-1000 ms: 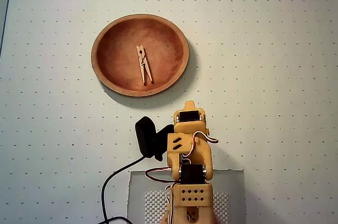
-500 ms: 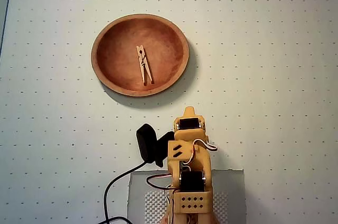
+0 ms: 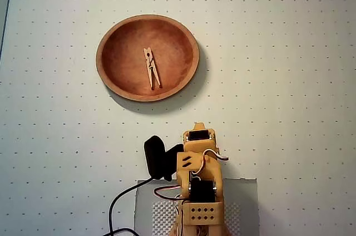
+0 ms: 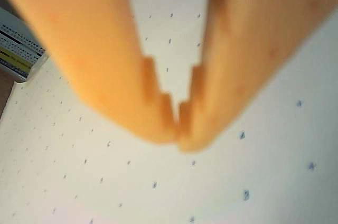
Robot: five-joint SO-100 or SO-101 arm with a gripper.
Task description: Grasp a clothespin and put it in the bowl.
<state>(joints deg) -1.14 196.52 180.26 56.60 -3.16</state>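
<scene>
In the overhead view the reddish-brown wooden bowl point(image 3: 147, 58) sits on the dotted white table at upper centre-left. A pale wooden clothespin point(image 3: 151, 68) lies inside it, near the middle, pointing roughly up and down. The yellow arm point(image 3: 199, 186) is folded back at the bottom centre, well below the bowl. In the wrist view my gripper point(image 4: 178, 134) fills the frame, its two orange fingers point(image 4: 105, 65) meeting at the tips with nothing between them, above bare dotted table. The bowl and clothespin do not show in the wrist view.
A black cable point(image 3: 125, 200) runs from the black part beside the gripper to the bottom edge. A grey perforated base plate point(image 3: 245, 202) lies under the arm. A white box with yellow and black stripes point(image 4: 18, 49) shows at the wrist view's left edge.
</scene>
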